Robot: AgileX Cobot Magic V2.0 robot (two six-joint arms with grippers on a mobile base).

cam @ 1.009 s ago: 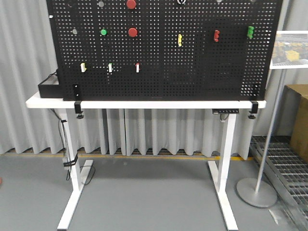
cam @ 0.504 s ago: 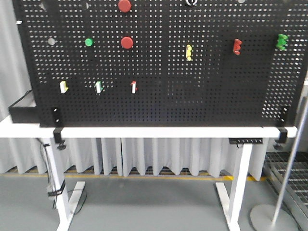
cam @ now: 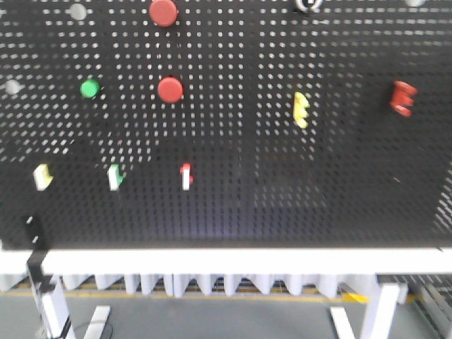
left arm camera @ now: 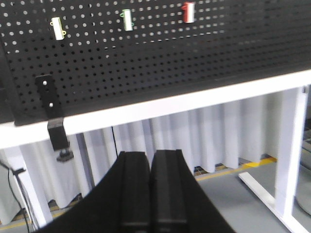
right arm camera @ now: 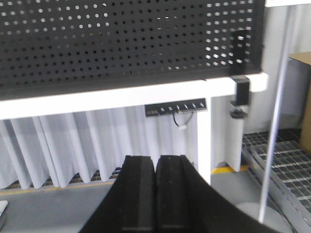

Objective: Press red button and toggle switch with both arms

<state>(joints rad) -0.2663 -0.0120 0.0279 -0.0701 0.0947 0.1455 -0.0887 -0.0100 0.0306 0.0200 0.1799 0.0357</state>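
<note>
A black pegboard (cam: 240, 176) stands on a white table (cam: 212, 260). It bears two red round buttons, one at mid height (cam: 170, 90) and one at the top (cam: 163, 11), and a green button (cam: 89, 88). Below hang three small toggle switches: yellow (cam: 42, 176), green (cam: 115, 176) and red (cam: 186, 176). The switches also show in the left wrist view, the red one (left arm camera: 187, 11) at the top. My left gripper (left arm camera: 151, 154) is shut and empty, low before the table edge. My right gripper (right arm camera: 156, 158) is shut and empty, below the board's right part.
A yellow handle (cam: 301, 109) and a red handle (cam: 402, 98) sit on the board's right half. Black clamps (left arm camera: 52, 121) (right arm camera: 239, 87) fix the board to the table. White curtains hang behind. A thin pole (right arm camera: 274, 111) and a floor grating (right arm camera: 277, 160) stand at the right.
The front view has closed in on the pegboard: the buttons and switches have grown larger and the table legs are cut shorter by the bottom of the frame.
</note>
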